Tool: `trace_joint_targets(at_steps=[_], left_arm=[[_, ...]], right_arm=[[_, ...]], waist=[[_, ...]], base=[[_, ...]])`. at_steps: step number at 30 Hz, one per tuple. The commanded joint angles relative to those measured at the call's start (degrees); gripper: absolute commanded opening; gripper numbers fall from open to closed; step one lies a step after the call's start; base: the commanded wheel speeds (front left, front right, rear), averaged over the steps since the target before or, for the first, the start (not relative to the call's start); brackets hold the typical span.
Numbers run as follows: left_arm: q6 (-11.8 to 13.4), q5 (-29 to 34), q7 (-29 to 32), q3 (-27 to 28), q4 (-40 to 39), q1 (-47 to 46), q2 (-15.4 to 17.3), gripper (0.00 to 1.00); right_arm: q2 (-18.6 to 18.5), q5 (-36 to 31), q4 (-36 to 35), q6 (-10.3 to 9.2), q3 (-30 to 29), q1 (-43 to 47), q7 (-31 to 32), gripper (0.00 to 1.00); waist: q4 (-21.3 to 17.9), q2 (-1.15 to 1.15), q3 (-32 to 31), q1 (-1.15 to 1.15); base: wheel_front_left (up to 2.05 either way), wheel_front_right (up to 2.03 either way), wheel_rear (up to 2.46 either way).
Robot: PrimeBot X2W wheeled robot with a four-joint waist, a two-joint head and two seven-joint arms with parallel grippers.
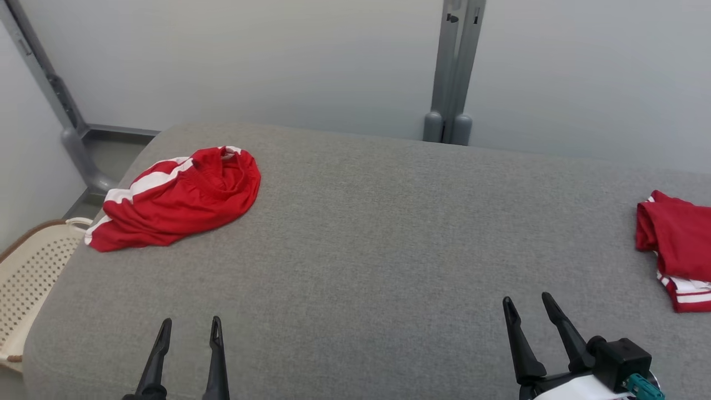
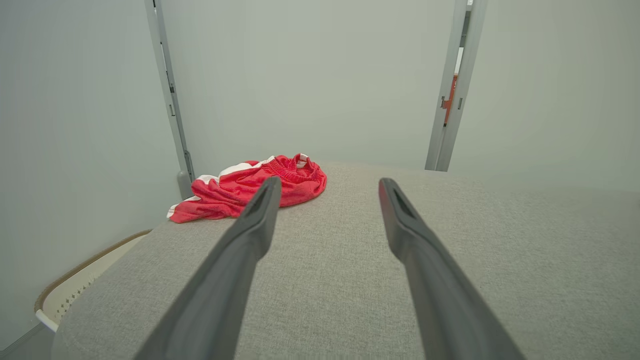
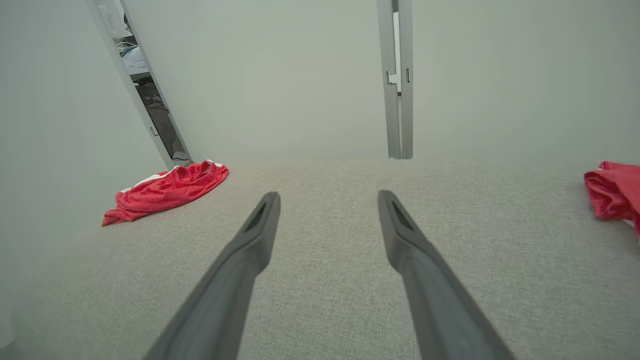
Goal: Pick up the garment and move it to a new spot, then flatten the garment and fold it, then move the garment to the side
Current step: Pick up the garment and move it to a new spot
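Light: bright, even, diffuse; source not in frame. No glare. Shadows: one thin soft band under the garment point(image 1: 178, 197), near the far left corner of the desk point(image 1: 355, 250). Head view sharp throughout. Wrist views: wide-angle bend, wall post point(image 2: 170, 100) leans at the side; left tool point(image 2: 329, 180) and right tool point(image 3: 328, 194) go soft toward the bottom edge; desk weave crisp mid-frame, far edge hazy

A grey fabric surface point(image 1: 361, 250) has a cream perforated basket point(image 1: 30, 275) just beside its left edge, lower down. A folded red-and-white cloth point(image 1: 677, 239) lies at its right edge. Grey posts point(image 1: 455, 72) stand against the pale wall point(image 1: 278, 55) behind.
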Motion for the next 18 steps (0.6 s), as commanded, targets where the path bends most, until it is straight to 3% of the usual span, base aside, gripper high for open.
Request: trace_joint_targets(at_steps=[1, 8, 18], left_arm=[[0.31, 0.41, -0.02, 0.17, -0.33, 0.16, 0.07, 1.00], [0.15, 0.66, -0.02, 0.57, -0.75, 0.50, 0.07, 1.00], [1.82, -0.17, -0.02, 1.46, -2.86, 0.13, 0.06, 1.00]], right_arm=[[-0.08, 0.46, -0.08, -0.07, 0.13, 0.55, -0.18, 1.00], [-0.09, 1.09, -0.05, -0.07, 0.74, 0.88, -0.18, 1.00], [-0.11, 0.38, 0.80, -0.07, 2.45, -2.34, -0.17, 1.00]], waist=[[3.67, 0.00, 0.13, 0.00], [8.92, 0.00, -0.04, 0.00], [11.54, 0.00, 2.31, 0.00]], base=[[0.00, 0.00, 0.00], [0.00, 0.00, 0.00], [0.00, 0.00, 0.00]])
